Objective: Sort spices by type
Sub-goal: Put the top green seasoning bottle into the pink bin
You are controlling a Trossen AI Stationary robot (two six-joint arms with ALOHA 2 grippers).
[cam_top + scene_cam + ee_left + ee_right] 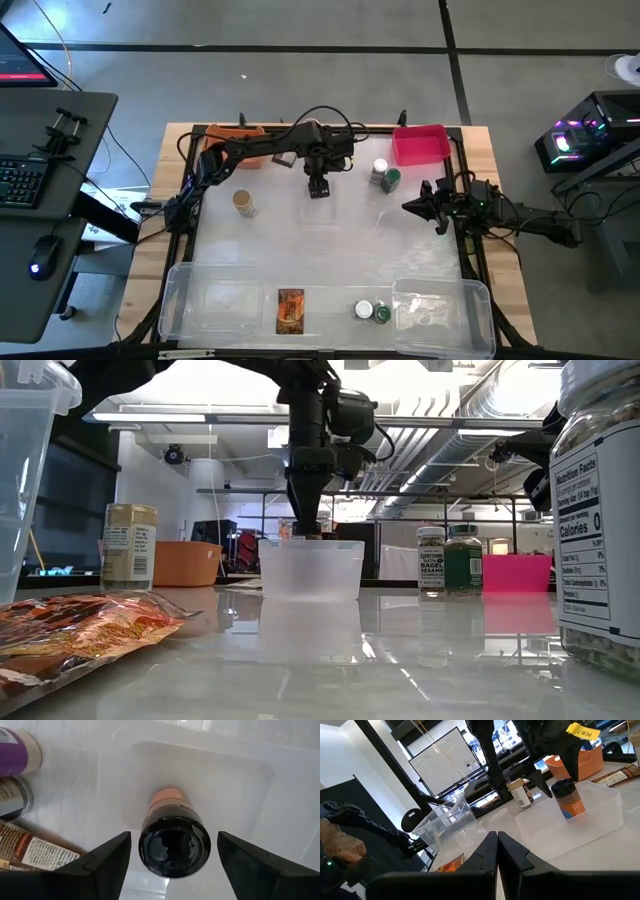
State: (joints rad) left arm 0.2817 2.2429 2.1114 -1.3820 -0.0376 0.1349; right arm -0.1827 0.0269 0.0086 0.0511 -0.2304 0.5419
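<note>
Two left jaws (pixel 172 852) spread around glossy dark-capped round jar (pixel 174 840); right jaws (pixel 498 851) closed, empty.

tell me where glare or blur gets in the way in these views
Low view: bright ceiling lights behind leave the left gripper a silhouette over the clear tub, and the near packet and jar are soft. High view: the white table top washes out the tub. Left wrist view: sheen on the dark cap.
</note>
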